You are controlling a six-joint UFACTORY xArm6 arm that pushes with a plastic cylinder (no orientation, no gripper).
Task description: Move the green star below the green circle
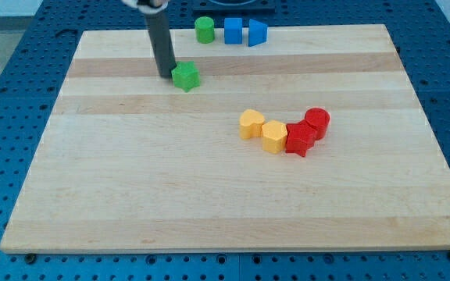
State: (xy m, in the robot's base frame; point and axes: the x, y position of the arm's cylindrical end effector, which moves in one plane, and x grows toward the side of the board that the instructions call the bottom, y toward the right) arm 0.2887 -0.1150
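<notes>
The green star (185,76) lies on the wooden board (131,179) toward the view's top left. The green circle (204,30) stands at the board's top edge, above and slightly right of the star. My tip (166,75) rests on the board just left of the green star, touching or nearly touching its left side. The dark rod rises from the tip toward the view's top.
A blue cube (233,31) and a blue triangular block (257,33) stand right of the green circle at the top edge. Near the middle right, a yellow heart (250,124), a yellow hexagon (274,136), a red star (299,140) and a red circle (317,122) form a curved row.
</notes>
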